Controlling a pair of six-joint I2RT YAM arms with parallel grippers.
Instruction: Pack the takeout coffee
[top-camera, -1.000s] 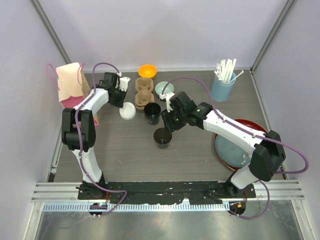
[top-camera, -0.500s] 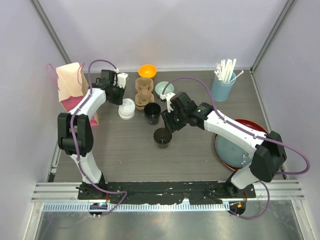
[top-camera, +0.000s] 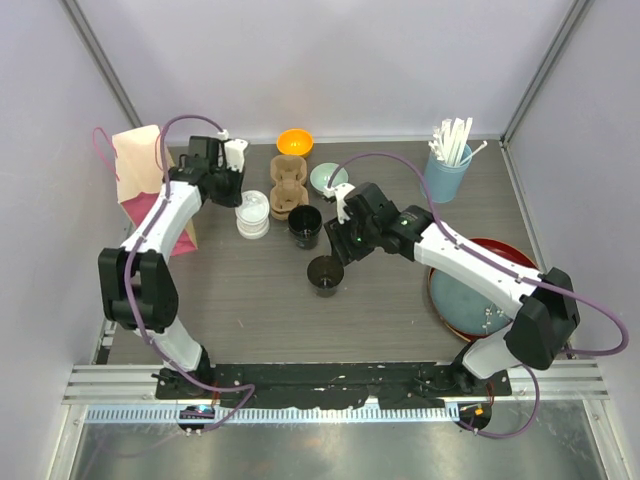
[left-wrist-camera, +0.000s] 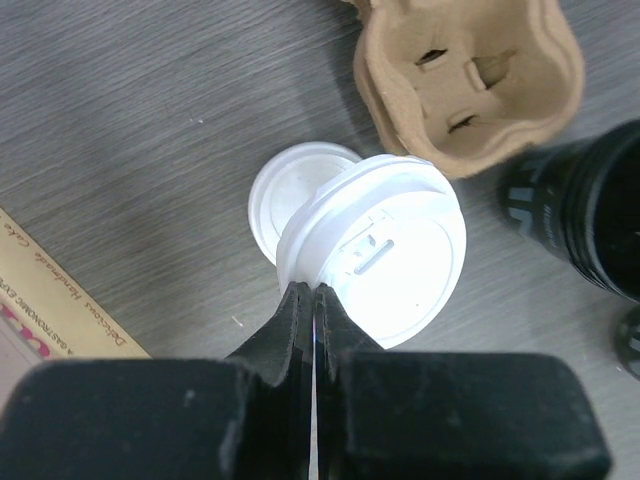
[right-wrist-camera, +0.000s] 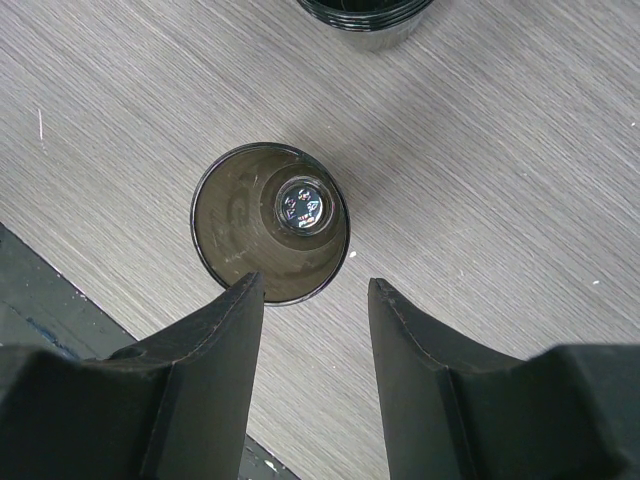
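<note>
My left pincer (left-wrist-camera: 313, 292) clamps a white lid (left-wrist-camera: 385, 250) by its rim; my right pincer (right-wrist-camera: 315, 288) stands apart above an open cup (right-wrist-camera: 265, 225), bare table (right-wrist-camera: 500, 150) around.

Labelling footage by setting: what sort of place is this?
Probably a lab test cell staged as a coffee counter: two bolted-down robot arms, plain walls, a cardboard cup carrier, white lids, straws.

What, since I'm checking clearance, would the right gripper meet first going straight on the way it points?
Probably the rim of the open black cup, which lies just ahead of the right gripper; depth is unclear.
</note>
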